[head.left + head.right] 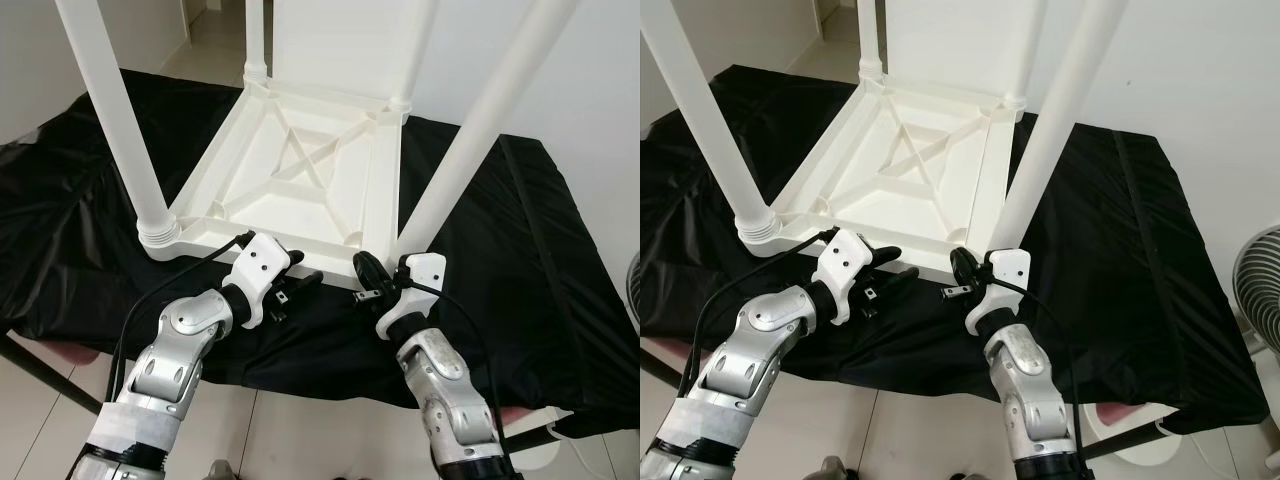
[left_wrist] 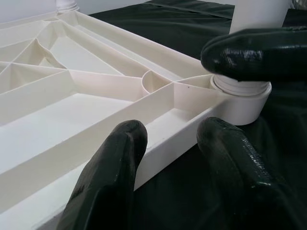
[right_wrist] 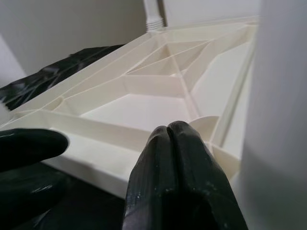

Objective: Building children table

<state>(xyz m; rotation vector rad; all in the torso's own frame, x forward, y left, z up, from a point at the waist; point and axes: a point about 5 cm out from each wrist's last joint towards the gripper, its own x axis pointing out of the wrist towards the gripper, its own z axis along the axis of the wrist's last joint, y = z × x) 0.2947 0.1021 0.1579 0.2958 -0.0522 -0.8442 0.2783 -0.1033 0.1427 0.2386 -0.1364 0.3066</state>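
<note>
Table (image 1: 300, 170) lay upside down on the black cloth (image 1: 520, 250), four legs up | left gripper (image 1: 292, 290) was open at the near edge | right gripper (image 1: 366, 272) was open, empty, beside the near right leg (image 1: 470, 130) | advice: probably check each leg sits fully in its socket.

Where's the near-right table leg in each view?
Left eye: leg right of centre, slanting up-right.
Right eye: leg mid-frame, same slant.
Left wrist: leg in its socket at the tabletop's near corner.
Right wrist: leg, blurred white column beside the rim.
Shared landmark: X rib.
</note>
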